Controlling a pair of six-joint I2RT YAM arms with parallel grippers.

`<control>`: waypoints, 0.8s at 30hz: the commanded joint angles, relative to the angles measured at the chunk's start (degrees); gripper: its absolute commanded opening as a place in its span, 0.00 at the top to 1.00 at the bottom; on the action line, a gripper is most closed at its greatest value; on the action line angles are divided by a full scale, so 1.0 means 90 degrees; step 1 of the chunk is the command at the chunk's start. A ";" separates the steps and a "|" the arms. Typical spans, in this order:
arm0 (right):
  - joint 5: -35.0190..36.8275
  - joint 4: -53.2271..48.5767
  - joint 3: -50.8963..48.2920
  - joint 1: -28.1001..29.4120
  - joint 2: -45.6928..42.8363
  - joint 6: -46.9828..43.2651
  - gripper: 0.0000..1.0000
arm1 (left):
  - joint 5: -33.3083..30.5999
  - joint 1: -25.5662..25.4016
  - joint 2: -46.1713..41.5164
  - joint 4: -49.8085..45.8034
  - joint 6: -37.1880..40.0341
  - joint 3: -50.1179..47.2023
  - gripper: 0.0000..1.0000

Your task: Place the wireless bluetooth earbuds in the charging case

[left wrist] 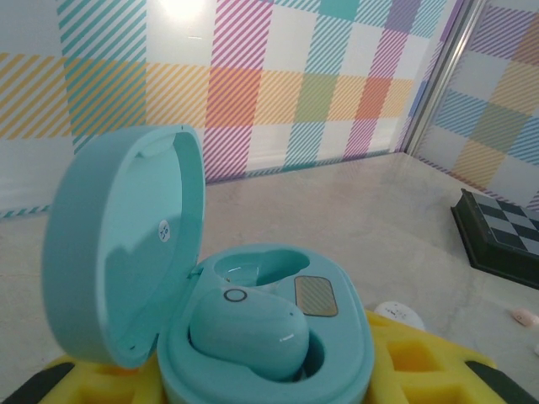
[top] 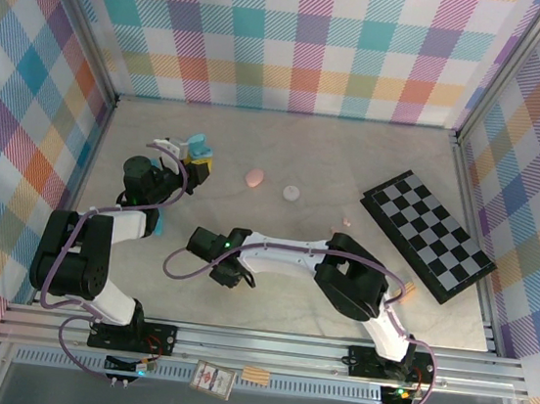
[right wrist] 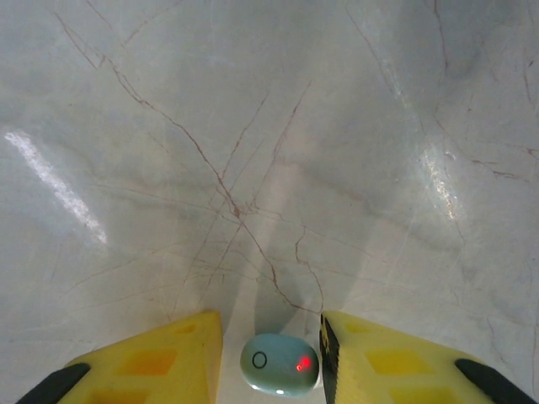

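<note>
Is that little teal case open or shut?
Open. The teal case has its lid raised; one teal earbud sits inside, the other socket is empty.

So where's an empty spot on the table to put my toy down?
Bare table runs along the back wall, behind the pink case and white case. More lies between the right arm and the front rail. It is clear of the checkerboard.

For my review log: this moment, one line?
left tool: holds open case, one earbud seated | right tool: straddles second earbud, grip unclear
</note>
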 commanded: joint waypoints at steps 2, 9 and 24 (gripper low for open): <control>0.0067 -0.0161 0.0244 -0.0044 0.0251 0.0014 0.64 | 0.0177 0.0079 -0.0112 0.0100 0.0131 0.0177 0.69; 0.0122 -0.0316 0.0307 -0.0048 0.0257 -0.0026 0.69 | 0.0188 0.0077 -0.0115 0.0108 0.0134 0.0178 0.69; -0.1411 -0.0145 0.0020 -0.0268 -0.0088 0.0169 0.52 | 0.0198 0.0081 -0.0101 0.0119 0.0132 0.0187 0.69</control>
